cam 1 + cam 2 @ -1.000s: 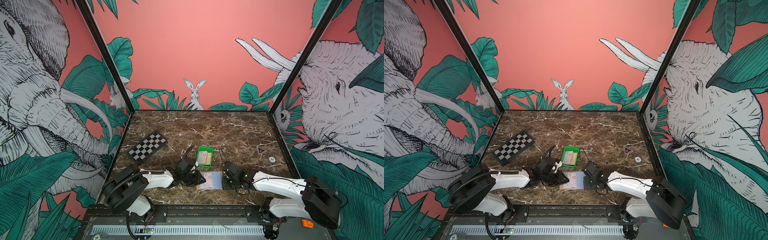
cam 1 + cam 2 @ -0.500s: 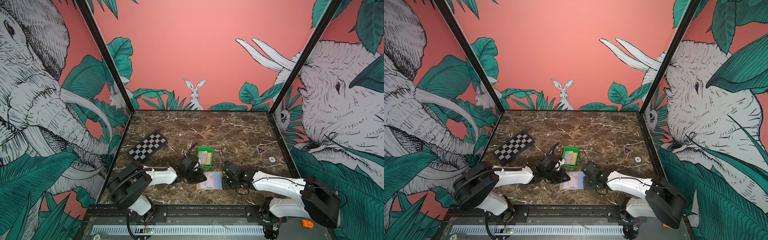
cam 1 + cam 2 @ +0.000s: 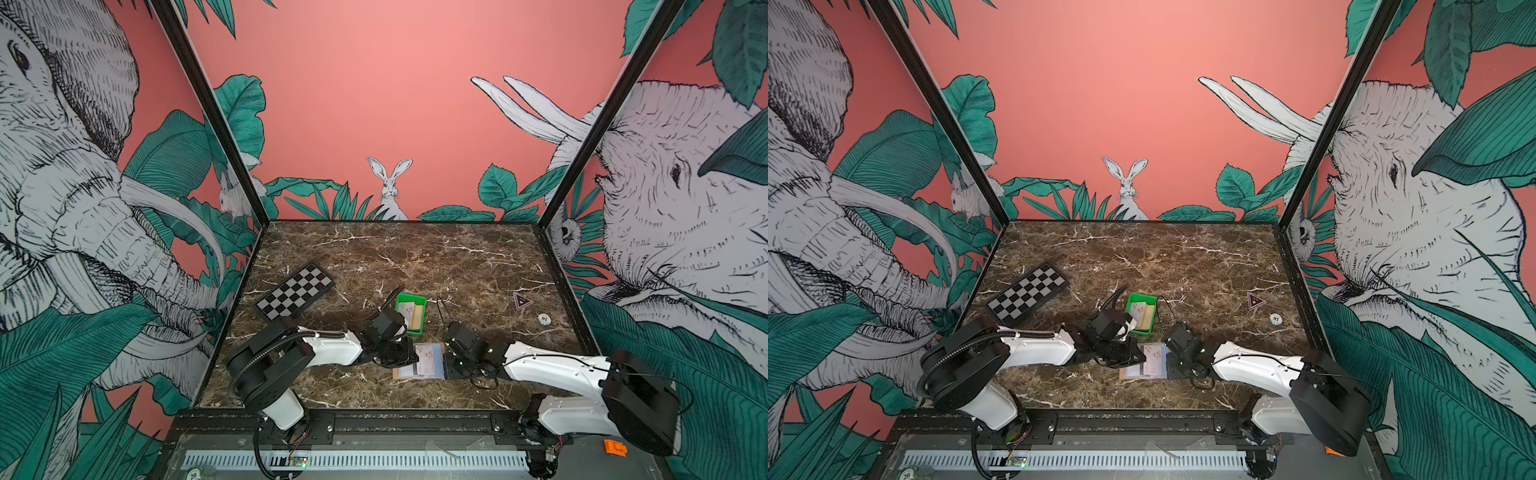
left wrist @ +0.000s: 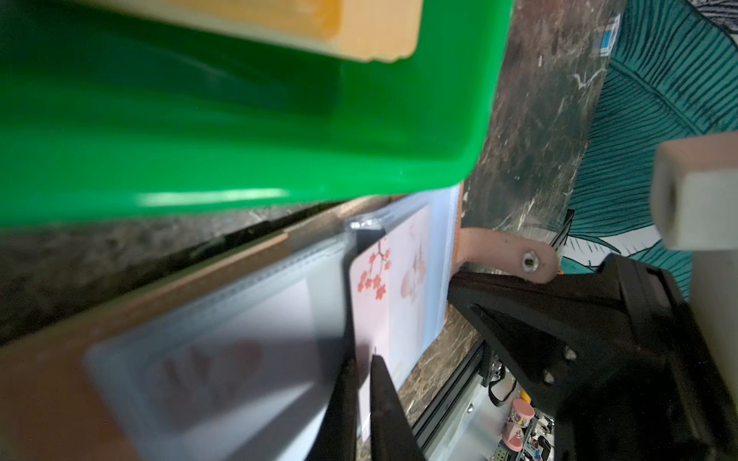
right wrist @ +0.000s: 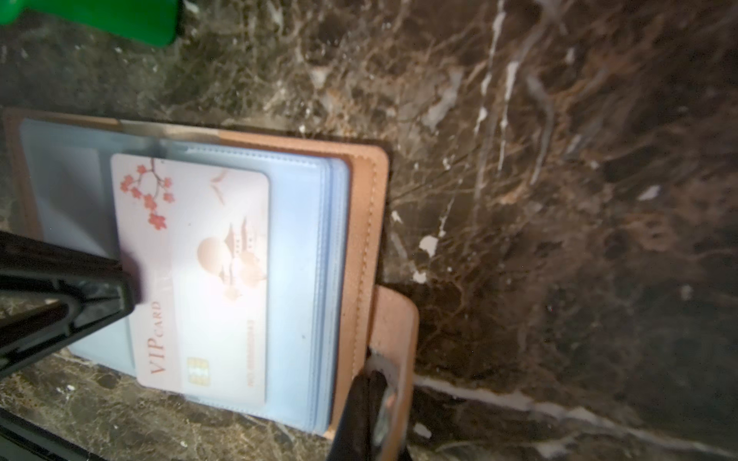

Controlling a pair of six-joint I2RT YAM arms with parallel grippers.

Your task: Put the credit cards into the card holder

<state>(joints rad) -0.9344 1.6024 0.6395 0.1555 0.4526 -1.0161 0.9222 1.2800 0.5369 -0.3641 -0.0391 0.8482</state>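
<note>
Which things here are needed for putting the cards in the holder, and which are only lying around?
Needed for the job:
- card holder, lying open
- VIP card, partly in a sleeve
- spare cards in the green tray

Only lying around:
- checkered board
- round token
- triangular sticker

Even bright top views, wide-angle edge stretch, wrist views blurred, dim, some glare

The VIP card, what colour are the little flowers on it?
Red, on a pale pinkish-white VIP card. The right wrist view shows them best.
</note>
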